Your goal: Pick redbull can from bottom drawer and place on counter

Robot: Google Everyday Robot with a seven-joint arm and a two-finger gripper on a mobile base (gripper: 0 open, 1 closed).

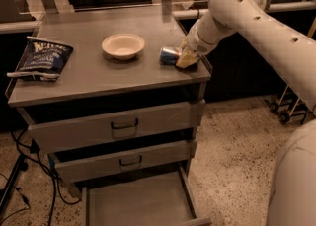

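on the right part of the counter [98, 79], in the camera view, the redbull can [169, 55] is seen lying on its side, with one shiny end turned to the left. the gripper [186, 58] is placed right at the other end of the can, close to the right edge of the counter. whether it is clamped on the can or only resting against it cannot be told. the gripper is carried by a thick white arm [256, 27], which comes in from the upper right and is bent down toward the counter. a pale bowl [123, 46] is set upright near the middle of the counter, just left of the can and apart from it. a dark blue chip bag [43, 58] is laid flat at the left edge of the counter, well apart from the can. below the counter three grey drawers are seen. the top drawer [74, 133] and the middle drawer [163, 155] each carry a dark bar handle, and a dark gap is seen above each of them. the bottom drawer [138, 203] is pulled out much further, so that its flat grey floor and low sides are exposed, and its front is cut off by the lower border. dark cables [19, 170] are seen at the left of the cabinet, on a speckled floor [237, 141].
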